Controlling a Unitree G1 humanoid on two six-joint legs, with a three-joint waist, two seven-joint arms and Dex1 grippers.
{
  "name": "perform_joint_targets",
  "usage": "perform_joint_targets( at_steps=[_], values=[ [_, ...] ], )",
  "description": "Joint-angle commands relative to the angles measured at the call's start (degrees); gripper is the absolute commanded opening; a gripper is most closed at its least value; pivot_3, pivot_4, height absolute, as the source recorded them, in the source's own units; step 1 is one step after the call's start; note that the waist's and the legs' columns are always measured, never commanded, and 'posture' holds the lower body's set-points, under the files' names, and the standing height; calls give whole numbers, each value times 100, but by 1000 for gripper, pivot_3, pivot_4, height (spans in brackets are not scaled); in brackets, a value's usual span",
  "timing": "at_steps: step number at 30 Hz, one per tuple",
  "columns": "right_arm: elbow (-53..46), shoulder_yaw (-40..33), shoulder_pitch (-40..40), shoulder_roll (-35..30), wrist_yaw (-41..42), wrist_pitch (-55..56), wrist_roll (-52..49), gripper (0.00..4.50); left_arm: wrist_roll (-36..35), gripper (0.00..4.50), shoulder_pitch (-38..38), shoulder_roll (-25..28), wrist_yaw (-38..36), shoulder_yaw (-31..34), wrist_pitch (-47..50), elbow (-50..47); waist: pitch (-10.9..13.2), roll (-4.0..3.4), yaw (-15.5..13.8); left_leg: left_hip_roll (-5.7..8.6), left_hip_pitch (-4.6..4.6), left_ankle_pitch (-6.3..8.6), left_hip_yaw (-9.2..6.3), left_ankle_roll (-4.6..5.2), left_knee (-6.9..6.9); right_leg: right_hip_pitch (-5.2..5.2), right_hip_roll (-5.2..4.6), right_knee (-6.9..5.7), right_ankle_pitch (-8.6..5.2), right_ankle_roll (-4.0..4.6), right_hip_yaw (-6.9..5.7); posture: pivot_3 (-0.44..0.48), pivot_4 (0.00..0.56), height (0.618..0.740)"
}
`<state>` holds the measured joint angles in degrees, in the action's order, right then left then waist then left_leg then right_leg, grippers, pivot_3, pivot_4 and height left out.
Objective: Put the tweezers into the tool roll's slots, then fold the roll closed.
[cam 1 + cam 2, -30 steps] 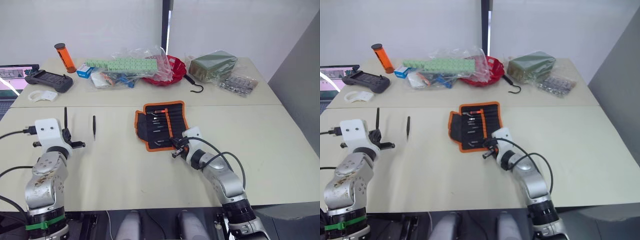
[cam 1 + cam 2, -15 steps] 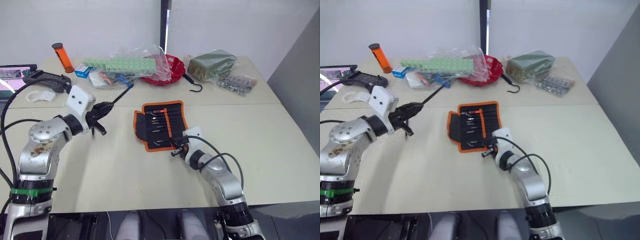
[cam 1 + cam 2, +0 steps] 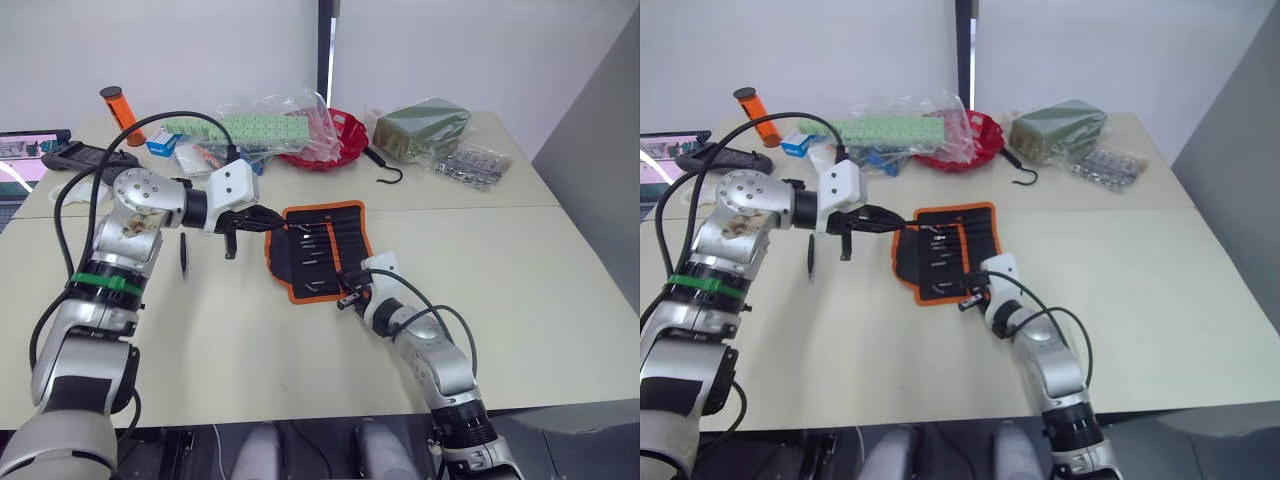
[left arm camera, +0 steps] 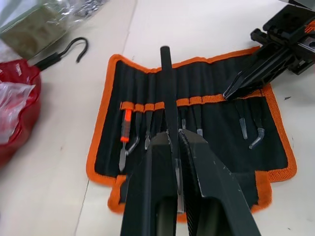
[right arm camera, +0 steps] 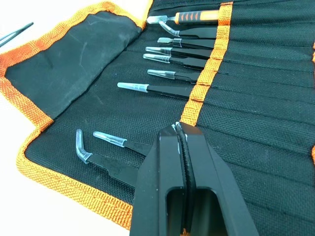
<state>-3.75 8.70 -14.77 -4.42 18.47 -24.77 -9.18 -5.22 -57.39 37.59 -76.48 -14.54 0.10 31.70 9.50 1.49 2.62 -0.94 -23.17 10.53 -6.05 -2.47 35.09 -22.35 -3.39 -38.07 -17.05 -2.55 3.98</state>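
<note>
Lying open on the beige table: tool roll.

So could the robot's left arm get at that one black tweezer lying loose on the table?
Probably yes, but not right away. The loose tweezer lies bare beside the left gripper, nothing covering it. That gripper is already shut on another tweezer over the tool roll, which it must slot first.

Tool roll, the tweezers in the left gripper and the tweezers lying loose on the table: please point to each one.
tool roll [image 3: 352, 237], left eye view, bare black fabric.
held tweezers [image 4: 168, 92], left wrist view, mid shaft.
loose tweezers [image 3: 183, 254], left eye view, middle.
</note>
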Motion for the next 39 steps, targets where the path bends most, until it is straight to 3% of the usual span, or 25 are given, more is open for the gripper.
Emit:
perform_joint_targets(
  at_steps=[1,11,39],
  values=[
    [37,67,132,7,-43,-7,74,0,403,23,-448,-191,-250,-251,-507,602,0,0,3,1,0,0,0,0,0,0,0,1,0,-1,0,0,150,740],
    [-288,90,430,-53,-149,-160,83,0,1183,23,-788,-777,-348,-709,-874,1560,0,1,17,1,-4,0,-3,1,2,0,0,-2,-1,-3,1,0,150,740],
    [-395,77,460,-228,-80,-339,16,0,1264,23,-260,-563,-125,-496,-745,1331,0,0,-4,3,-3,0,-8,1,15,4,0,-11,-2,-3,0,0,150,740]
  ],
)
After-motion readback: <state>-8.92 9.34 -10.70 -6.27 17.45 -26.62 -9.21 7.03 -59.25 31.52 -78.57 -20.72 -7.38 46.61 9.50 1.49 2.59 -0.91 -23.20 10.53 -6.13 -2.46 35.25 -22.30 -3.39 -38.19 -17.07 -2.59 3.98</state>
